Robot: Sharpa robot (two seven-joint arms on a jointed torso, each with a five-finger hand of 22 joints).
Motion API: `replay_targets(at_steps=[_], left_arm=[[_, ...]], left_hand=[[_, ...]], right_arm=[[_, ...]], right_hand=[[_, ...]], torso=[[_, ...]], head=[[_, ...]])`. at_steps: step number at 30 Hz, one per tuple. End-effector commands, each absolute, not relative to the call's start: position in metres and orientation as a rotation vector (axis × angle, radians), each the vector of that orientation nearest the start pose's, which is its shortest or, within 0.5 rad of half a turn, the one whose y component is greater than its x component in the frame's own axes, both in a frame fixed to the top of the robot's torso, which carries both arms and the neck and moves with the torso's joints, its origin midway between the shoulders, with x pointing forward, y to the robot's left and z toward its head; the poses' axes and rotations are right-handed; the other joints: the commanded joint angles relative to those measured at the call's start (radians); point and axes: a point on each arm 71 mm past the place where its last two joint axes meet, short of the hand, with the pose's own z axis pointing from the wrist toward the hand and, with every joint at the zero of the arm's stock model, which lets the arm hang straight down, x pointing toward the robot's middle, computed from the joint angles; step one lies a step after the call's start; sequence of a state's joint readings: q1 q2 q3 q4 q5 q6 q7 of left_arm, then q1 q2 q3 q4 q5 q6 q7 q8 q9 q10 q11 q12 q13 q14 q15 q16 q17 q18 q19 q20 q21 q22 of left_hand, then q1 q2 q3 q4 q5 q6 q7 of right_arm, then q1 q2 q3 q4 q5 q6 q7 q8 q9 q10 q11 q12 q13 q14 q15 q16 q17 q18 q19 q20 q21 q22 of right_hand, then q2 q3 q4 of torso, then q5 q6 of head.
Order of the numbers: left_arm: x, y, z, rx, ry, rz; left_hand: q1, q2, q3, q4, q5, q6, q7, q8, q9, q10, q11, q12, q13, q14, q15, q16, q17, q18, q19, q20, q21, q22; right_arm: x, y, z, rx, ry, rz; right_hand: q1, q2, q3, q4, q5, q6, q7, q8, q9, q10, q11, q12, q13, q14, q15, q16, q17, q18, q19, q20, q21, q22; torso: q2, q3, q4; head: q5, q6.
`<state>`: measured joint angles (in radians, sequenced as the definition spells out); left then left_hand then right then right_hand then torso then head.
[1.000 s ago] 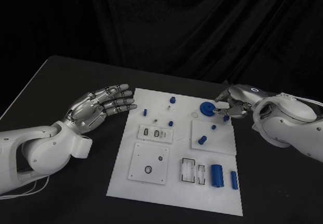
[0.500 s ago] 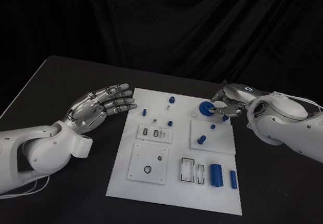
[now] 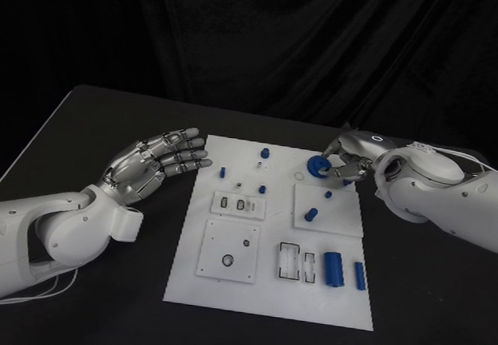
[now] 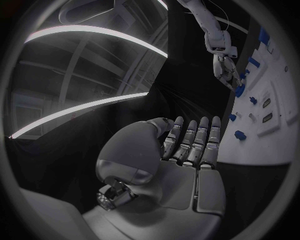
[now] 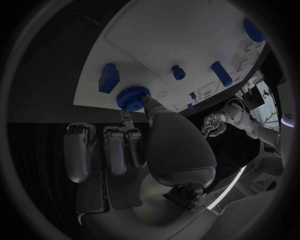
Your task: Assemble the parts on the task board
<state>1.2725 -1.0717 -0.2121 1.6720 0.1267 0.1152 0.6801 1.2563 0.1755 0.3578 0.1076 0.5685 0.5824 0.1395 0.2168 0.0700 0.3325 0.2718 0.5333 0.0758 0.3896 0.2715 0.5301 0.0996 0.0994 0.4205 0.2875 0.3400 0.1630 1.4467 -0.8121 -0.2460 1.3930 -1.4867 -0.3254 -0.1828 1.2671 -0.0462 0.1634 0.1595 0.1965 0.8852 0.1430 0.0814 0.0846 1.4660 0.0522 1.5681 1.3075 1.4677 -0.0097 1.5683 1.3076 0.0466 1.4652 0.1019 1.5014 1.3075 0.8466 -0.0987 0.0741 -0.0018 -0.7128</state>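
The white board (image 3: 265, 294) sat in the middle of the head view on the black table (image 3: 90, 128), running from the centre down toward the lower middle. The right hand (image 3: 352, 158) was at the board's upper right corner, with its thumb and a finger pinched on a blue gear (image 3: 318, 167) that was right at the board's surface; the wrist view showed the same gear (image 5: 132, 97) clamped between the fingertips, with the other fingers curled in side by side. Couldn't tell if the gear was actually seated on anything or just touching the board. The left hand (image 3: 155, 165) was off the board's left edge, mid-left of the frame, turned on its side, fingers straight and close together and holding nothing. Lower right on the board lay a fat blue cylinder (image 3: 335, 269) with a thinner blue pin (image 3: 361, 276) just beside it, and a few small blue pegs (image 3: 311, 216) stood around the upper half.
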Motion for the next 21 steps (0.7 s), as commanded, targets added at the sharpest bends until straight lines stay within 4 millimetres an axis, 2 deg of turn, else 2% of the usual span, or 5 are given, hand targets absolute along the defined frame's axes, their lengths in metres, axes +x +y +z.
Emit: replay_targets(at_steps=[1,11,15,17,21], left_arm=[[0.4358,0.2648,-0.1676,-1.043,1.198,-2.063],[0.4365,0.2646,-0.1682,-1.045,1.203,-2.063],[0.4367,0.2643,-0.1684,-1.045,1.205,-2.064],[0.4369,0.2644,-0.1686,-1.045,1.206,-2.064],[0.437,0.2651,-0.1687,-1.046,1.206,-2.062]], left_hand=[[-0.008,0.0,0.006,0.001,0.002,0.001,0.006,0.004,0.0,-0.001,0.009,0.003,-0.001,-0.004,0.0,0.004,-0.001,-0.014,-0.009,-0.001,-0.005,-0.001],[-0.009,0.001,0.007,0.001,0.002,0.0,0.006,0.004,0.0,-0.001,0.009,0.003,-0.001,-0.004,0.0,0.004,-0.001,-0.014,-0.009,-0.001,-0.005,-0.001],[-0.009,0.001,0.007,0.001,0.002,0.0,0.006,0.004,0.0,-0.001,0.009,0.003,-0.001,-0.004,0.0,0.004,-0.001,-0.014,-0.009,-0.001,-0.005,-0.001],[-0.009,0.001,0.007,0.001,0.002,0.0,0.006,0.004,0.0,-0.001,0.009,0.003,-0.001,-0.004,0.0,0.004,-0.001,-0.014,-0.009,-0.001,-0.005,-0.001],[-0.009,0.001,0.009,0.001,0.002,-0.001,0.007,0.003,0.0,-0.002,0.009,0.003,-0.002,-0.005,0.0,0.004,-0.001,-0.014,-0.01,0.0,-0.006,-0.001]], right_arm=[[0.5287,-0.2342,-0.143,-0.228,1.62,0.355],[0.53,-0.2308,-0.1475,-0.237,1.63,0.356],[0.5303,-0.2287,-0.1478,-0.255,1.614,0.351],[0.5302,-0.2276,-0.1471,-0.266,1.598,0.353],[0.5297,-0.2257,-0.1452,-0.287,1.562,0.356]], right_hand=[[0.009,0.001,0.0,-0.009,0.011,0.009,0.0,0.006,0.003,0.105,0.007,0.003,0.263,0.103,0.002,0.003,0.263,-0.009,0.014,-0.001,-0.006,0.137],[0.048,0.0,0.026,-0.049,0.106,0.093,-0.01,0.044,0.04,0.105,0.006,0.003,0.263,0.103,0.002,0.003,0.263,-0.008,0.013,0.001,-0.009,0.137],[0.054,0.003,0.04,-0.064,0.19,0.152,-0.033,0.087,0.076,0.105,-0.014,0.003,0.263,0.103,-0.014,0.003,0.263,-0.007,0.012,-0.013,-0.011,0.136],[0.066,-0.001,0.054,-0.085,0.274,0.188,-0.052,0.122,0.11,0.105,-0.031,0.003,0.263,0.103,-0.028,0.003,0.263,-0.008,0.013,-0.027,-0.011,0.138],[0.067,-0.003,0.062,-0.099,0.295,0.195,-0.063,0.145,0.143,0.105,-0.041,0.003,0.263,0.103,-0.038,0.003,0.263,-0.009,0.017,-0.037,-0.009,0.143]], torso=[[0.0,-0.0001,0.001],[0.0,0.0005,-0.0003],[0.0,0.0001,-0.0003],[0.0,0.0003,-0.0004],[0.0,0.0007,-0.0001]], head=[[-0.002,0.0],[-0.001,0.002],[0.0,0.002],[0.0,0.001],[0.0,0.003]])
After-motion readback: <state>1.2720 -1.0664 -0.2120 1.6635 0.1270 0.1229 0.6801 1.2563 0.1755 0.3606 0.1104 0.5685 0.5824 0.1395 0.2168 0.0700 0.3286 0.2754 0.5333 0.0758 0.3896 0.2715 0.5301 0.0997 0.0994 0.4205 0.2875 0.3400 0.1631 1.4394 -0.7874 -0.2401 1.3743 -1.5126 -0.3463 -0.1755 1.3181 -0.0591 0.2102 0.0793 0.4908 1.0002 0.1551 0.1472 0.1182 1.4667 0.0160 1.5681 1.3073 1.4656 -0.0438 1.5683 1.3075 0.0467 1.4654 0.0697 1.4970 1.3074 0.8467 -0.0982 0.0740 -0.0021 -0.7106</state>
